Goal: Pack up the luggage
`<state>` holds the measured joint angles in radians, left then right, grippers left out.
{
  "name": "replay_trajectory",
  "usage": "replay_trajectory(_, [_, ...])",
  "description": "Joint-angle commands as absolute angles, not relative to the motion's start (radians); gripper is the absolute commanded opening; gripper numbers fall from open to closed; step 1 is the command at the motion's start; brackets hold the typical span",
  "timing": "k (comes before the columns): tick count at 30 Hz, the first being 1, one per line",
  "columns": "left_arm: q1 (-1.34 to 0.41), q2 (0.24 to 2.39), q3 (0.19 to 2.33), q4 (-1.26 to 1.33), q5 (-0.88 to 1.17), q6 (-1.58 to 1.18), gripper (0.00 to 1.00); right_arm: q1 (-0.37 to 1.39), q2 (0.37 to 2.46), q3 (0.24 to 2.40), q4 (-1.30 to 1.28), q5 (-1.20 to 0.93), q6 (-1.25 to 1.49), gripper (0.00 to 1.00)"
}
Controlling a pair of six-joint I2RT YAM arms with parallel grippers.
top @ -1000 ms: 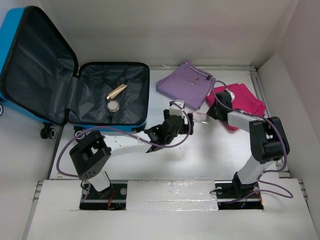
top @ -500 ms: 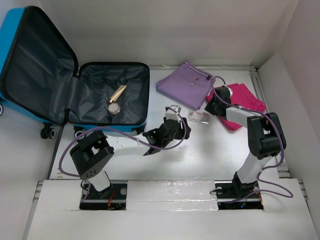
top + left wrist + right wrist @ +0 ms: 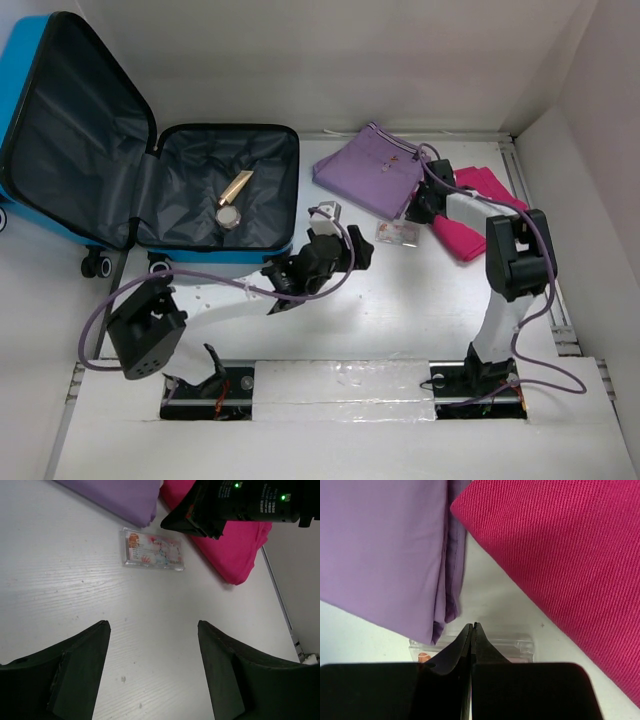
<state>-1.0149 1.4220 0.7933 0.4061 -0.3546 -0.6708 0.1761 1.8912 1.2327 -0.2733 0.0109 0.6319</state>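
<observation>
Top external view, nearest first: the left gripper (image 3: 152,625) is spread wide over the table (image 3: 75,595). The right gripper (image 3: 472,626) is pinched together (nothing between its fingers), tips by a clear card case (image 3: 153,556). Beyond are a purple garment (image 3: 372,165) and a pink garment (image 3: 485,205). The luggage (image 3: 70,130) sits open, far left.

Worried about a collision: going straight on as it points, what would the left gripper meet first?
Probably the small clear case, lying flat on the table ahead of the open left gripper. The purple garment and right gripper lie just beyond. Depth is unclear; it might touch bare table first.
</observation>
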Motion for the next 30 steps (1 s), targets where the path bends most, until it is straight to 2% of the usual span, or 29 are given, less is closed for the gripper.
replay_trajectory(1, [-1.006, 1.365, 0.788, 0.321, -0.416, -0.721, 0.67, 0.182, 1.902, 1.304, -0.382, 0.037, 0.606, 0.0])
replay_trajectory(10, [-1.006, 1.243, 0.675, 0.33, -0.374, -0.752, 0.77, 0.267, 2.023, 1.474, -0.646, 0.115, 0.574, 0.0])
replay_trajectory(11, [-1.006, 1.232, 0.666, 0.33, -0.374, -0.752, 0.8, 0.291, 2.023, 1.457, -0.646, 0.104, 0.574, 0.0])
replay_trajectory(22, [-1.006, 1.252, 0.637, 0.324, -0.351, -0.793, 0.8, 0.452, 1.763, 0.961, -0.342, -0.11, 0.713, 0.0])
replay_trajectory(25, [-1.043, 1.293, 0.627, 0.314, -0.351, -0.802, 0.8, 0.521, 1.675, 0.902, -0.232, -0.155, 0.75, 0.0])
replay_trajectory(28, [-1.052, 1.376, 0.653, 0.325, -0.309, -0.732, 0.86, 0.544, 1.579, 0.919, -0.244, -0.1, 0.733, 0.0])
replay_trajectory(30, [-1.052, 1.423, 0.698, 0.337, -0.299, -0.677, 0.86, 0.545, 1.49, 0.94, -0.271, 0.047, 0.71, 0.09])
